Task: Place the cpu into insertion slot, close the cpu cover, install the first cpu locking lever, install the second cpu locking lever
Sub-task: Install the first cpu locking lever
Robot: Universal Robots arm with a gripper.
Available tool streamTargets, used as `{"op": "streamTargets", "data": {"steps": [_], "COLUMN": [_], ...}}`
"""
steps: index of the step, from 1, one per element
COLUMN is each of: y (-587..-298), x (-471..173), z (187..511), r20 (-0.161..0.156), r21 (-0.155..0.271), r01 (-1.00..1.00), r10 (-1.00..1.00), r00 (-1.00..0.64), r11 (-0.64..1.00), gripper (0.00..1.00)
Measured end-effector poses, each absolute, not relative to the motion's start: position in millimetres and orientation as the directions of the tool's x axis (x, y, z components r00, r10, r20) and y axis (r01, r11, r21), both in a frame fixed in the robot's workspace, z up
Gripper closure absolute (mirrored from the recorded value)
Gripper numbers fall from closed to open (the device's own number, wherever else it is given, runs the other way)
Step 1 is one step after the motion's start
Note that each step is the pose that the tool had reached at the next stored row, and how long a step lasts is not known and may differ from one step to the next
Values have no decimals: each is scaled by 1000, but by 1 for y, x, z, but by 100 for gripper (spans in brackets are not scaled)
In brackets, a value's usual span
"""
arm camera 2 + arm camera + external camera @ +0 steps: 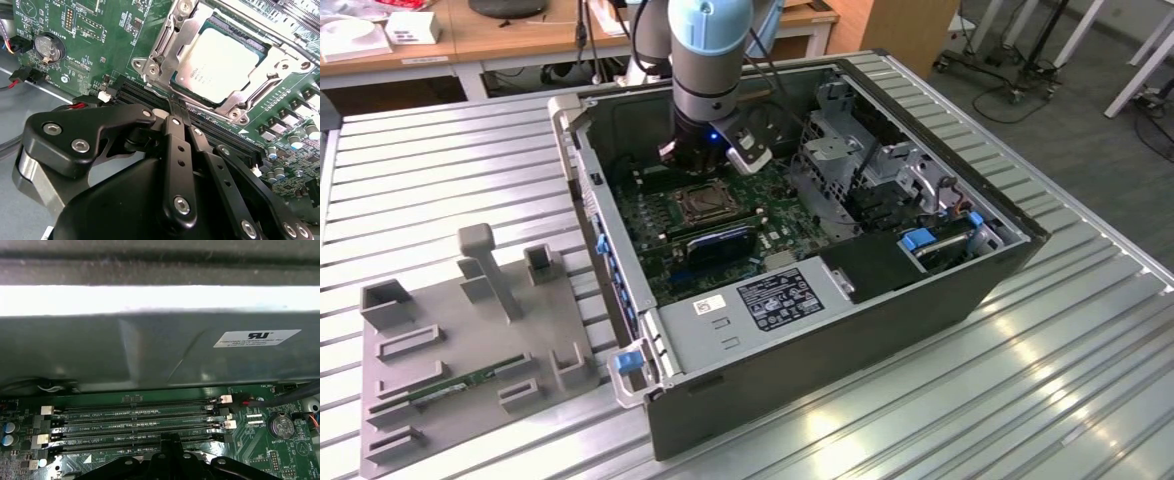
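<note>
Your pincer (176,107) had its fingers pressed together, gripping nothing, just above the memory slots (135,422) beside the insertion slot (703,203). The cpu (218,60) sat in that slot — the cpu cover (170,45) lay closed around it, inside the open computer case (854,330) on the bench (1067,400).

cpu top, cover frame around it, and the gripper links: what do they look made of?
cpu: pale matte metal face, likely a plated lid; it shows a soft, even sheen. 
cpu cover: thin stamped sheet metal, bright silvery, with glints on the bent edges. 
gripper: black links with a satin finish and silvery screw heads; whether coated metal or plastic can't be told.
</note>
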State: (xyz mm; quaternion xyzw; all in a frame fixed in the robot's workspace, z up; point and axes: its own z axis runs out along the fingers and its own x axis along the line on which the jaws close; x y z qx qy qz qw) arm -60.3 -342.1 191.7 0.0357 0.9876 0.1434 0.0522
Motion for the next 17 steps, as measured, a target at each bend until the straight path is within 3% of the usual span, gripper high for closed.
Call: {"op": "streamTargets", "data": {"steps": [10,17], "y": [-341,-339], "x": [-60,-60], "z": [196,196], "r20": [-93,-95], "r21": [287,265], "r01": [53,53], "r10": [83,81], "r00": [-992,-992], "r11": [957,963], "gripper": [89,89]}}
